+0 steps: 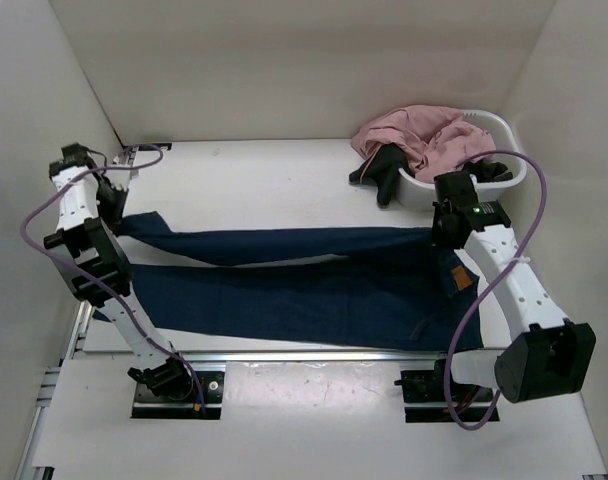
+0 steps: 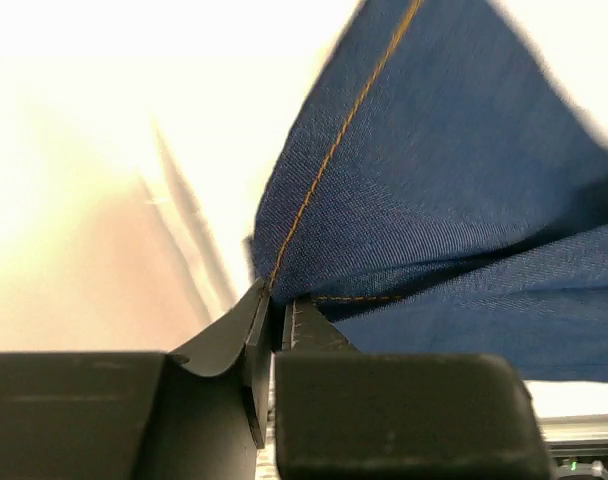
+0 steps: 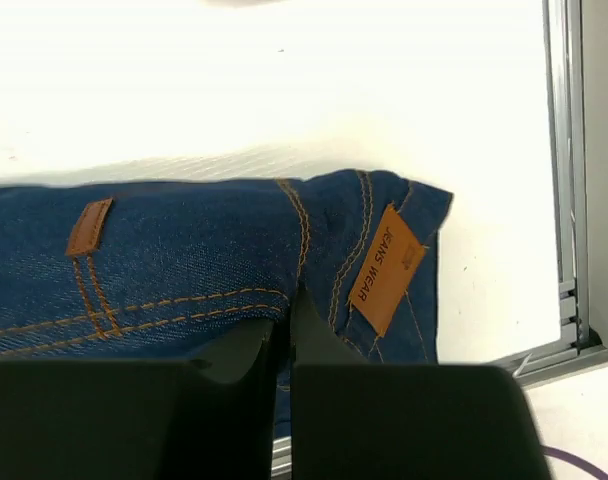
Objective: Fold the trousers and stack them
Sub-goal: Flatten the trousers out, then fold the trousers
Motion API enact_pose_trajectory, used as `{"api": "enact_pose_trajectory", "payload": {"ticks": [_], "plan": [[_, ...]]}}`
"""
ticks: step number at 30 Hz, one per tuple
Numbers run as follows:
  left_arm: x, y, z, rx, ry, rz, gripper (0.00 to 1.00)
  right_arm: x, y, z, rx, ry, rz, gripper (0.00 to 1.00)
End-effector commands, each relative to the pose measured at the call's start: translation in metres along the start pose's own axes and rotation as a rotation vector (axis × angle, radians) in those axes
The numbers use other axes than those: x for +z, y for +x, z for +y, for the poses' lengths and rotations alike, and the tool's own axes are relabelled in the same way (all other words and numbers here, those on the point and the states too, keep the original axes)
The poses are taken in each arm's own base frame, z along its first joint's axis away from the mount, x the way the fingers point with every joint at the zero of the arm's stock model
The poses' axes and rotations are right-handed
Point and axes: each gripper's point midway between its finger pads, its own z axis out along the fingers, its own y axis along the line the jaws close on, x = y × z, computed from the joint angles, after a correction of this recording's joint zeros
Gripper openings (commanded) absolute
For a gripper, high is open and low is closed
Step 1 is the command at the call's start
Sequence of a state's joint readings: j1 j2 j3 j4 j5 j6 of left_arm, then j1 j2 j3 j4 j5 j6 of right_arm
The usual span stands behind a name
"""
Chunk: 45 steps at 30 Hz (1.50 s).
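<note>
In the upper right of the top view, a white tub point(image 1: 511, 168) stands on the white table point(image 1: 244, 185). A pink garment point(image 1: 420, 135) is heaped in it, and a small black garment point(image 1: 384, 170) hangs over its left rim. White walls point(image 1: 284, 60) close the table on three sides. A metal rail point(image 1: 314, 355) runs along its lower edge.

White table point(image 1: 264, 170), dark blue jeans point(image 1: 284, 300) lying spread lengthwise across it, white basket point(image 1: 500, 123) sitting at far right corner
</note>
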State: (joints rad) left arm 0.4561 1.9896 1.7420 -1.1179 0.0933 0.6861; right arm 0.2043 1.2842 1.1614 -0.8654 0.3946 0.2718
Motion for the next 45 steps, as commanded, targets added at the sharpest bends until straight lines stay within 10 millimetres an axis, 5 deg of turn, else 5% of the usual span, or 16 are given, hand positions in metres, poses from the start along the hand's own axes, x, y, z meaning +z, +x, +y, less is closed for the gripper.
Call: {"api": "enact_pose_trajectory", "payload": {"ticks": [1,7,8,12,17,19,22,25,29,32,33,34,37,39,42,45], "plan": [[-0.059,-0.013,0.012,0.094,-0.083,0.006,0.14,-0.014,-0.002,-0.013,-0.008,0.020,-0.046,0.00],[-0.002,-0.029,-0.007,0.184,-0.055,0.166,0.17,0.002,0.018,-0.006,-0.022,-0.018,-0.025,0.00],[0.032,-0.028,-0.009,0.184,-0.024,0.225,0.17,0.005,0.017,-0.001,-0.029,-0.041,-0.031,0.00],[0.078,-0.072,0.002,0.152,-0.068,0.192,0.28,0.019,0.017,0.006,-0.050,-0.044,0.007,0.00],[0.067,-0.140,0.001,0.121,-0.175,-0.066,0.20,0.029,0.017,0.013,-0.061,-0.058,0.047,0.00],[0.029,-0.178,0.001,0.112,-0.191,-0.269,0.14,0.028,0.018,0.017,-0.061,-0.079,0.052,0.00],[0.000,-0.192,-0.013,0.122,-0.138,-0.370,0.14,0.027,0.021,0.016,-0.067,-0.074,0.072,0.00],[-0.007,-0.170,-0.029,0.147,-0.082,-0.328,0.14,0.024,0.024,0.013,-0.072,-0.061,0.088,0.00],[-0.020,-0.109,-0.052,0.292,0.023,-0.110,0.14,0.012,0.018,0.010,-0.065,-0.066,0.066,0.00],[-0.034,-0.024,-0.054,0.381,-0.028,0.150,0.14,0.003,0.015,0.012,-0.055,-0.097,0.035,0.00],[-0.025,0.022,-0.058,0.478,-0.021,0.316,0.14,0.001,0.014,0.011,-0.052,-0.100,0.027,0.00],[-0.038,0.038,-0.059,0.511,-0.044,0.342,0.14,-0.002,0.013,0.011,-0.049,-0.102,0.015,0.00],[-0.035,0.084,-0.074,0.631,0.054,0.410,0.14,-0.001,0.017,0.014,-0.059,-0.114,0.025,0.00],[-0.027,0.087,-0.085,0.642,0.128,0.370,0.14,-0.002,0.018,0.018,-0.067,-0.129,0.026,0.00],[-0.017,0.051,-0.103,0.547,0.217,0.213,0.14,-0.003,0.018,0.022,-0.054,-0.134,0.027,0.00],[-0.033,0.002,-0.139,0.498,0.326,-0.026,0.14,-0.007,0.018,0.026,-0.051,-0.139,0.015,0.00]]}}
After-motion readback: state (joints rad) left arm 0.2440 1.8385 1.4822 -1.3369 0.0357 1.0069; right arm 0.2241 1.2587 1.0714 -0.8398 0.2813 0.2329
